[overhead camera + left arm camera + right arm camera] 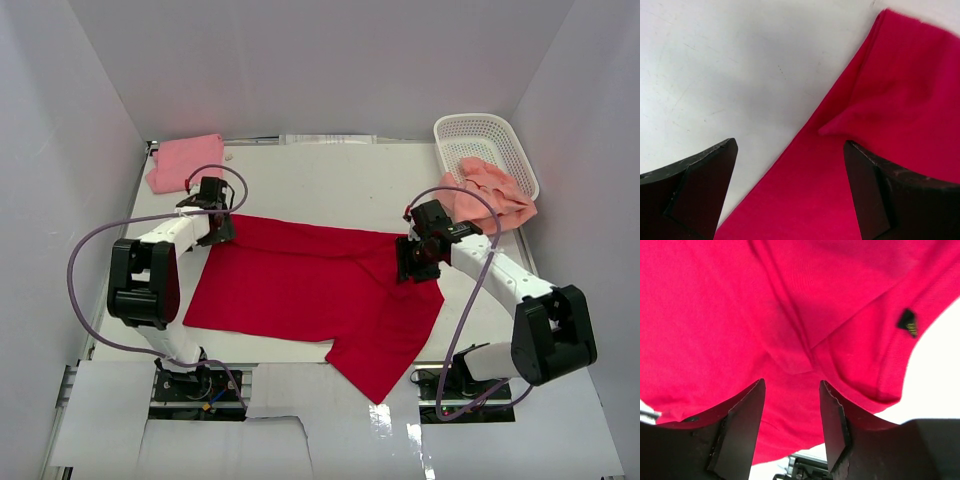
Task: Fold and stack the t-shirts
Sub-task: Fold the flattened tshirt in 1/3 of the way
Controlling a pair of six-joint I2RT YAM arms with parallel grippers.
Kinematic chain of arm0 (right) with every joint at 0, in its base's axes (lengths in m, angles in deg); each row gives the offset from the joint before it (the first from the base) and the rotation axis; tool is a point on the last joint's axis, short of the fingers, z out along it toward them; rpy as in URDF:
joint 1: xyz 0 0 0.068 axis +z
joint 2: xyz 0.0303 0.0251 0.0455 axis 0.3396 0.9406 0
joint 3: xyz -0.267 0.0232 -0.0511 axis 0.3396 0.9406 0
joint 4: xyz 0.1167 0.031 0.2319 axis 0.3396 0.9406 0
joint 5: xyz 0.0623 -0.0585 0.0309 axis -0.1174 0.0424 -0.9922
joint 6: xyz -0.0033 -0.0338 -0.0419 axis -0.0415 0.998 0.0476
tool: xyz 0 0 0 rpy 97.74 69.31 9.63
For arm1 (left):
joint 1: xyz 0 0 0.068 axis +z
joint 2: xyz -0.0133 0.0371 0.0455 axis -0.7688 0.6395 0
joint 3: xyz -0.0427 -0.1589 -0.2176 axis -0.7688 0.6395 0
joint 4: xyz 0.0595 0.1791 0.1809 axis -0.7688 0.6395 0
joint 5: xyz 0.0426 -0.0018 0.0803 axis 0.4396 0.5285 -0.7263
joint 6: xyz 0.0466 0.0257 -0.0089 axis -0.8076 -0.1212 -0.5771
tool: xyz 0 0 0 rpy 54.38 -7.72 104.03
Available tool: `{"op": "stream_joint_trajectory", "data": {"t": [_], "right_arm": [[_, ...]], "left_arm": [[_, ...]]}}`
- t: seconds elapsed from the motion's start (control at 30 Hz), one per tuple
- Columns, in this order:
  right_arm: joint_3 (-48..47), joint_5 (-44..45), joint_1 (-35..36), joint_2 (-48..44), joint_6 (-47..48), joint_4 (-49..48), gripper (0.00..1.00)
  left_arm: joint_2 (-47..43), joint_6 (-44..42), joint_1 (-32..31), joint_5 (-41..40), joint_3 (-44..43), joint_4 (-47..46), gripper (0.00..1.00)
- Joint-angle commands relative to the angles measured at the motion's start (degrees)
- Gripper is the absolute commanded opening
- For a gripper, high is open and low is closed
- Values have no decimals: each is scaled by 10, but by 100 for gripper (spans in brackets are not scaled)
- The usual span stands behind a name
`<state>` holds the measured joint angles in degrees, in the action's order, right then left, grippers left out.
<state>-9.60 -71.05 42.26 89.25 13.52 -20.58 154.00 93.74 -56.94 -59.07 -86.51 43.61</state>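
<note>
Left end effector hovers with its jaws wide apart over the far left corner of the red t-shirt, nothing between them. We see the right end effector at that shirt's right edge, jaws parted and unclamped above the cloth. The red t-shirt lies spread on the desk. Beyond its left corner sits the light pink t-shirt; beyond its right side the salmon t-shirt spills from the white lattice basket.

Spread shirt centre, folded shirt far-left, basket far-right
</note>
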Motion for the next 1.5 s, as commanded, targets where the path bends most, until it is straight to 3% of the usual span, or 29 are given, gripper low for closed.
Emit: {"op": "stream_joint_trajectory", "data": {"t": [0.0,0.37,0.63,0.87,1.3,1.47], "right_arm": [[-20,58,1,-24,-32,-25,54],[-54,141,-10,62,-58,-99,53],[-88,160,-31,144,-61,-123,49],[-105,167,-40,175,-60,-146,48],[-166,133,-59,296,-48,-154,47],[-185,129,-60,319,-47,-153,47]], "left_arm": [[-67,21,4,-14,-14,-12,98],[-16,0,4,54,-95,-94,98],[56,-12,4,202,-121,-148,98],[78,-26,4,279,-123,-192,98],[133,-22,4,247,-134,-178,94],[140,-22,4,247,-130,-177,88]]}}
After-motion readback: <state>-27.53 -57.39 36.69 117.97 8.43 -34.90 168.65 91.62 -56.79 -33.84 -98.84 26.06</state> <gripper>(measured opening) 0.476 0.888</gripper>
